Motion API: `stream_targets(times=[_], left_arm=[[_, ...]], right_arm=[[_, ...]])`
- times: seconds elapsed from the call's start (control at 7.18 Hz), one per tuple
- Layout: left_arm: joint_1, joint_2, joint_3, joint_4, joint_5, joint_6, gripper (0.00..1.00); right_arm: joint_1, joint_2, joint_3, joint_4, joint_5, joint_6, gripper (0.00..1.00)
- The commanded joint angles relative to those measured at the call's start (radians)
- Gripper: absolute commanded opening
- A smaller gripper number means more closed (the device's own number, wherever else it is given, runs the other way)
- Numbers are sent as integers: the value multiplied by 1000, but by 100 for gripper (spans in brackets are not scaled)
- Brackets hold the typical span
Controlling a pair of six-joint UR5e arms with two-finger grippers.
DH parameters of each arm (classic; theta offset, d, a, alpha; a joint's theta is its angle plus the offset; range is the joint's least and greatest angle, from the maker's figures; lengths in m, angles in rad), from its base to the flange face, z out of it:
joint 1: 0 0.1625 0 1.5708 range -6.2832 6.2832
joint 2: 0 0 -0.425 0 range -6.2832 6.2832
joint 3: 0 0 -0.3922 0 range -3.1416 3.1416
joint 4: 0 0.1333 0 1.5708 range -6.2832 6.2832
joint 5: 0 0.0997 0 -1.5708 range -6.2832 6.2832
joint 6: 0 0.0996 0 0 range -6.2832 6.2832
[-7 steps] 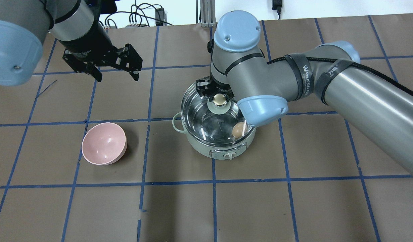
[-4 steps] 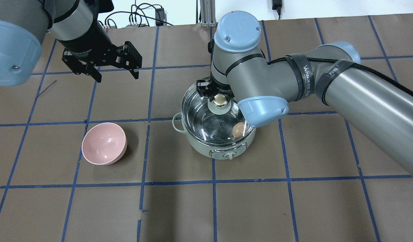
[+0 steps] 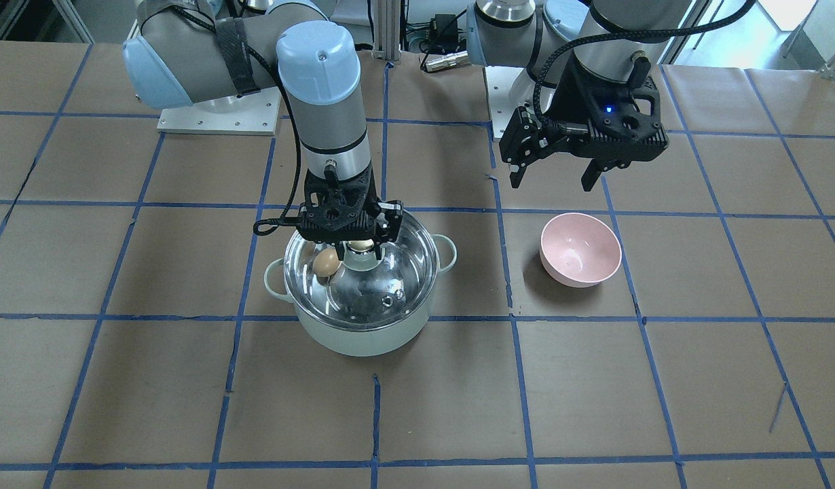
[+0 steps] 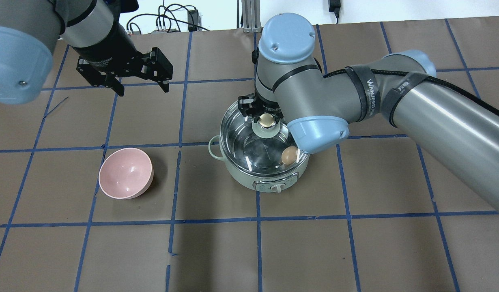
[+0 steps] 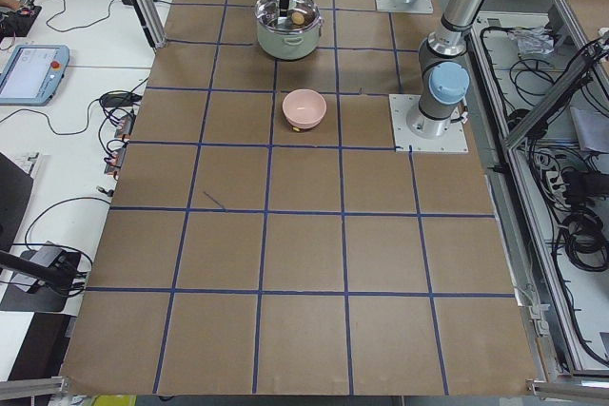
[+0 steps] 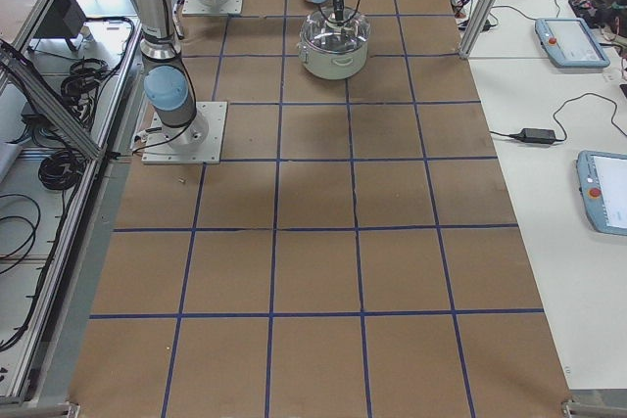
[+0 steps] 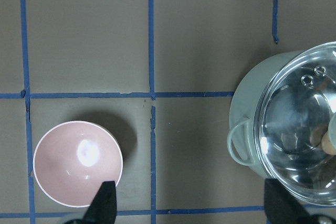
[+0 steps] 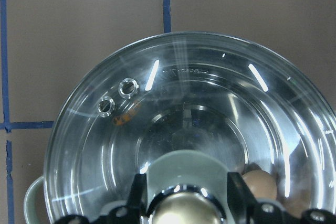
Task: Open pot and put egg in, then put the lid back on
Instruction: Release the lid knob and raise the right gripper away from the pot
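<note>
The pale mint-green pot (image 4: 249, 178) stands at mid-table. The tan egg (image 4: 289, 155) lies inside it against the wall and shows through the glass in the front view (image 3: 326, 262). The clear glass lid (image 4: 249, 142) sits over the pot's rim. My right gripper (image 4: 267, 117) is straight above it, half open around the lid's golden knob (image 8: 184, 211), with a finger on each side of the knob. My left gripper (image 4: 142, 91) is open and empty, high above the table to the pot's left and behind the pink bowl.
A pink bowl (image 4: 125, 172) stands empty to the pot's left and also shows in the left wrist view (image 7: 77, 170). The brown table has a blue tape grid (image 4: 257, 219). Cables and equipment lie beyond the far edge.
The lid is still over the pot and its bright streak reflections are still there. My left gripper has stayed in place. The egg and bowl have not moved.
</note>
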Motion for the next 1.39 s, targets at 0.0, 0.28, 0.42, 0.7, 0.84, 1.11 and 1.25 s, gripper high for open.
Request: stream_targets(times=[0.0, 0.28, 0.42, 0.7, 0.84, 1.11, 1.25], left_arm=[[-4, 0, 0, 10, -1, 1, 100], [-4, 0, -1, 10, 1, 3, 100], [-4, -2, -1, 10, 1, 3, 100], [-4, -3, -1, 10, 1, 1, 100], [-4, -2, -1, 10, 1, 1, 100], [-4, -3, -1, 10, 1, 1, 100], [-4, -3, -1, 10, 1, 1, 100]], right_arm=[[-2, 0, 0, 3, -1, 2, 68], [-35, -20, -9, 11, -45, -43, 69], [-76, -56, -5, 12, -82, -150, 73], [-207, -159, -6, 97, -87, -182, 100], [-254, -191, -8, 141, -87, -192, 100], [-319, -254, -9, 205, -119, -281, 100], [-336, -276, -8, 227, -166, -321, 100]])
